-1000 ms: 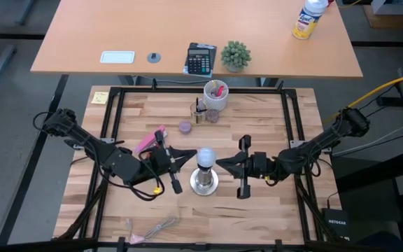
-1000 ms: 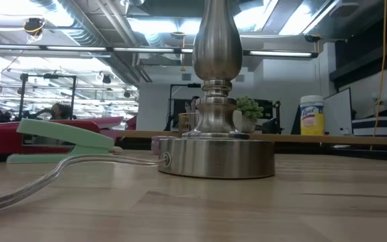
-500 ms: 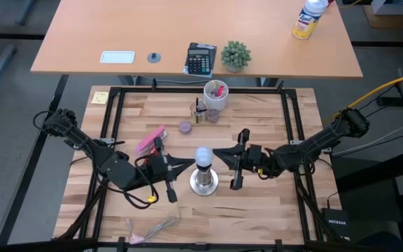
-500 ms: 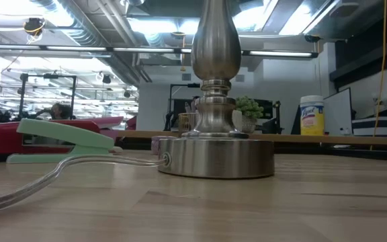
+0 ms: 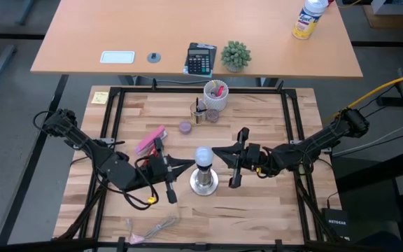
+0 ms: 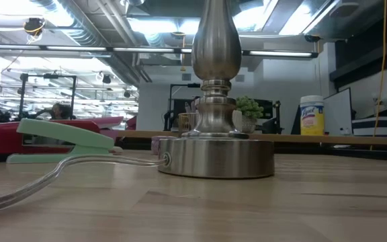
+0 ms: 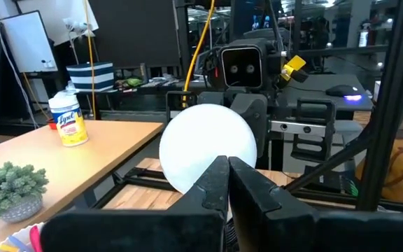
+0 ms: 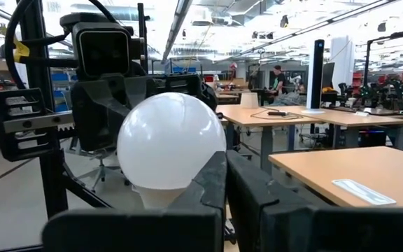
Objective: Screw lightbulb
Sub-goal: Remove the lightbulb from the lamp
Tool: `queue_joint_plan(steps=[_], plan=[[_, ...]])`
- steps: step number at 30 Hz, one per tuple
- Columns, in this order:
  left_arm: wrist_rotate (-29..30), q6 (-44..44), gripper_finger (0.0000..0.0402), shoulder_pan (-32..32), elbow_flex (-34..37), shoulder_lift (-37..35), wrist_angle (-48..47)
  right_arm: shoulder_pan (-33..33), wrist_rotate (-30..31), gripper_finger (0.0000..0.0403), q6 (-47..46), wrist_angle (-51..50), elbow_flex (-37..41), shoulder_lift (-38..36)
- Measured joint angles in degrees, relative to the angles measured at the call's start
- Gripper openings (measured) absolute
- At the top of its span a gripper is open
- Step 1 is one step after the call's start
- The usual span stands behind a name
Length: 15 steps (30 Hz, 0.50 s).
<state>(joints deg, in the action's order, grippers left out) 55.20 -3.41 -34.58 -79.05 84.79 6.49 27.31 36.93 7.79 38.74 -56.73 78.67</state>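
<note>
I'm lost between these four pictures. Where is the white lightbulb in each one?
High view: lightbulb at centre, between the two grippers.
Low view: not in it; only the metal stand shows.
Left wrist view: centre.
Right wrist view: centre-left.
Shared landmark: the spray bottle on the far desk.

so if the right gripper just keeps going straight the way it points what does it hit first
Most likely the lightbulb. The right gripper, fingers shut, points across the table at the white globe on the lamp stand, with the left gripper just beyond it. How much of a gap remains is unclear.
</note>
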Motion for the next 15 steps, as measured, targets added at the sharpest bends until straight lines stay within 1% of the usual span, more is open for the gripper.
queue_joint_plan(steps=[6,9,12,15], plan=[[0.0,0.0,0.0003,-0.3,0.0,0.0,0.1,0.0,0.1,0.0014,0.3,0.1,0.0,0.0],[0.0,-0.2,0.0003,-0.6,0.0,0.0,0.4,0.5,1.9,0.0014,1.5,0.2,0.0,-0.4],[0.1,-1.9,0.0003,-0.7,0.0,0.0,1.9,1.7,4.5,0.0014,3.8,0.4,0.0,-1.4],[0.2,-4.5,0.0003,-0.9,0.0,0.0,4.0,3.0,5.8,0.0014,5.4,0.4,0.0,-2.4]])
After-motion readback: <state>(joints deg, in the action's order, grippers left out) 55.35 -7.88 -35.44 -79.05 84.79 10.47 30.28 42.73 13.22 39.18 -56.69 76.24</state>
